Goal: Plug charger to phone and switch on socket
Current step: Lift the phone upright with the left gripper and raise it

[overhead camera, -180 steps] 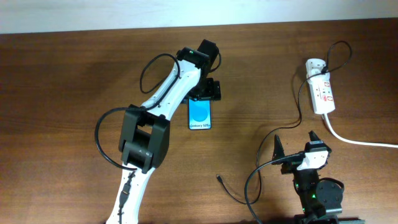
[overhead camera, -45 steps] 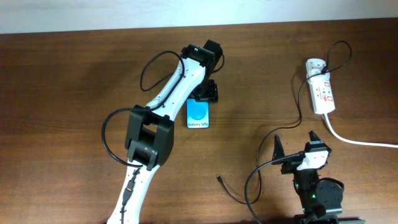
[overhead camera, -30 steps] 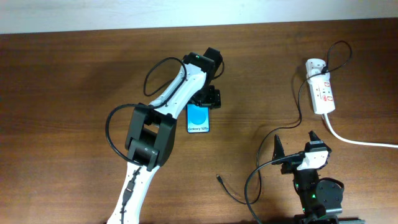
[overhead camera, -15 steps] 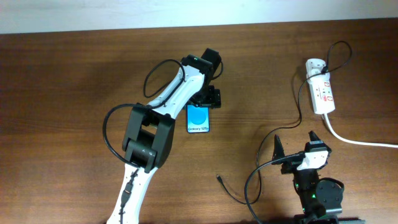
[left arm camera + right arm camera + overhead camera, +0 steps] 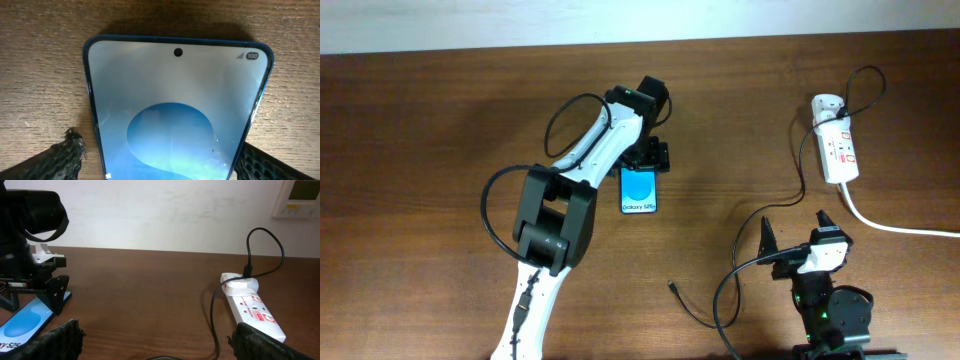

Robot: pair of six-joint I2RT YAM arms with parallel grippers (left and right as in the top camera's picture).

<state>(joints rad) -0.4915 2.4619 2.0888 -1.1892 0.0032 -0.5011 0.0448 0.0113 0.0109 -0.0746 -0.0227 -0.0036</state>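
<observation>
The phone (image 5: pixel 640 190) lies flat at mid-table, screen up and lit blue and white. It fills the left wrist view (image 5: pixel 175 115). My left gripper (image 5: pixel 648 158) is down at the phone's far end, open, with a finger on each side (image 5: pixel 160 146). The right finger touches the phone's edge and a strip of wood shows by the left finger. The charger's black cable (image 5: pixel 804 160) runs from its white adapter (image 5: pixel 825 104), plugged into the socket (image 5: pixel 840 152), to a connector tip (image 5: pixel 672 287) on the table. My right gripper (image 5: pixel 795 232) is open and empty near the front edge.
The socket's thick white cord (image 5: pixel 890 225) trails off the right edge. In the right wrist view the socket (image 5: pixel 252 311) is at the right, the phone (image 5: pixel 25 322) and the left gripper (image 5: pixel 47 287) at the left. A white wall borders the table's far edge.
My left gripper has shifted and turned a little at the phone's far end. The phone lies slightly nearer the front than six seconds ago. The right arm, cable and socket have not moved.
</observation>
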